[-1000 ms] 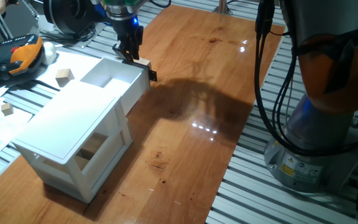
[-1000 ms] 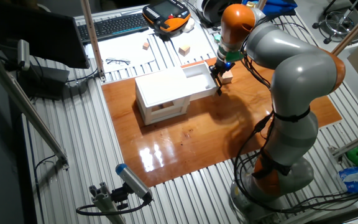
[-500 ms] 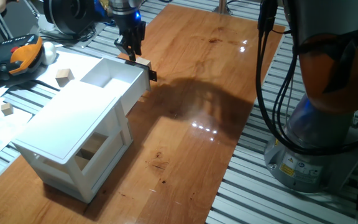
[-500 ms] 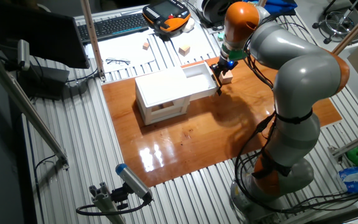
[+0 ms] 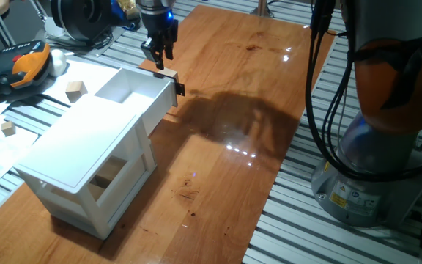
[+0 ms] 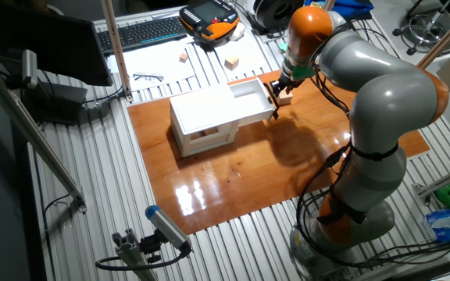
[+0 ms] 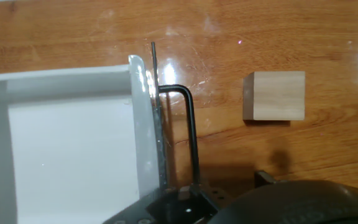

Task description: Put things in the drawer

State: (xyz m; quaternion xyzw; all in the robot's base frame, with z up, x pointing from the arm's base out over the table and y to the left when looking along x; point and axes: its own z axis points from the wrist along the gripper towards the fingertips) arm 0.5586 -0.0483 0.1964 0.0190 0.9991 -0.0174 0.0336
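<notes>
Pale wooden cube (image 7: 274, 95) flat on the wooden tabletop (image 5: 233, 176), close to one of its edges, just beside the front of the drawer (image 5: 134, 88) and apart from it, outside the tray. Drawer pulled out from the white cabinet (image 5: 86, 161), white interior in plain sight from the hand view, black handle (image 7: 188, 124) on the front pointing toward the cube. Seen through the cabinet's lower opening, another block (image 5: 108, 176) on its floor. Beyond the tabletop's edge, on the slatted metal bench, a second cube (image 5: 76, 89) and, farther along, a third cube (image 5: 6, 128) on white paper, both well apart from the drawer. Gripper (image 5: 158, 50) poised above the first cube and the drawer's front corner, fingers pointing down, clear of the block and carrying nothing; the fingers are partly open. Behind it, the grey and orange arm (image 6: 381, 94) arching over the far side of the tabletop, with a dark shadow across the polished wood.
</notes>
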